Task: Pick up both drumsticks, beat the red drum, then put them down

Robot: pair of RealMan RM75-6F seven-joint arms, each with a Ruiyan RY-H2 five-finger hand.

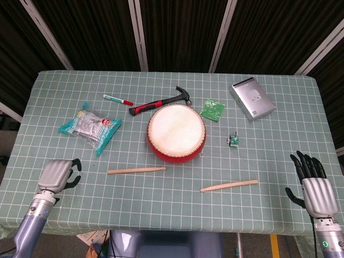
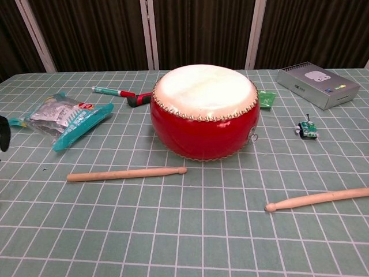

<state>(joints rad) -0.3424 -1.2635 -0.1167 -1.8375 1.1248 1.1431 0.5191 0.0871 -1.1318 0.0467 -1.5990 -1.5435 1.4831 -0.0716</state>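
A red drum (image 1: 176, 133) with a pale skin is seen at the centre of a green checked table (image 1: 269, 161). Two wooden drumsticks lie flat on the cloth: the left drumstick (image 1: 136, 170) at 7 o'clock from the drum, the right drumstick (image 1: 229, 186) at 5 o'clock, neither touched. The left hand (image 1: 58, 174) is held at 8 o'clock, fingers curled inward around nothing. The right hand (image 1: 313, 185) is held at 4 o'clock, fingers straight and spread, holding nothing.
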